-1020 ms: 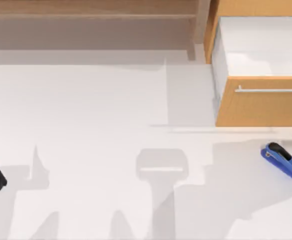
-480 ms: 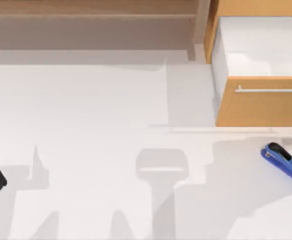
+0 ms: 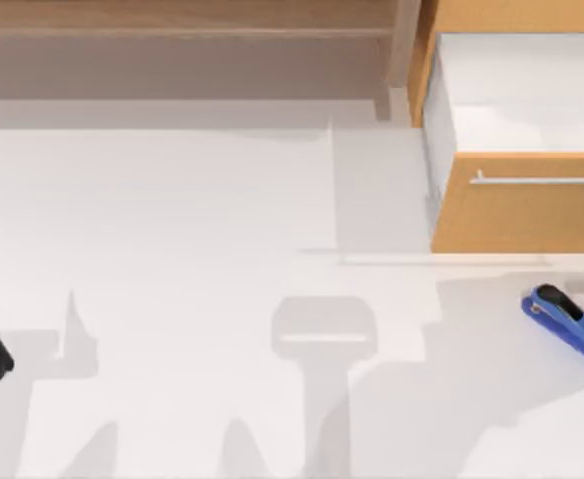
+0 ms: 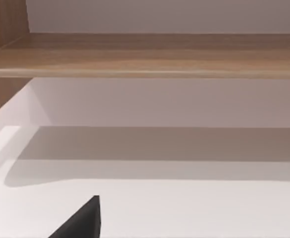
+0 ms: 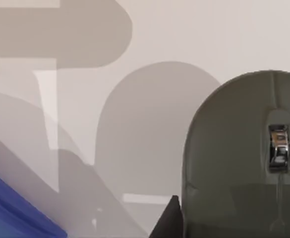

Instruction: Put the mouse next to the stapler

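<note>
One blue stapler (image 3: pixel 568 321) at worktop (image 3: pixel 192 249) right edge; mouse (image 5: pixel 244 158) close beneath right wrist (no legible markings); finger state indeterminable.

Even, bright light falls on the white table (image 3: pixel 172 220), with no glare on it and no dark corners. Soft grey shadows with clean edges lie along its near edge in the top view, several overlapping in paler and deeper tones; a broader one spreads toward the right edge, reaching the stapler (image 3: pixel 568 322). The shelf (image 3: pixel 182 20) at the far edge casts a wide, even band of shade onto the table below it. The open drawer (image 3: pixel 521 95) is bright inside. In the right wrist view the mouse (image 5: pixel 244 158) casts a rounded shadow beside itself, and its wheel carries small highlights. Edges look sharp and straight lines stay straight.
</note>
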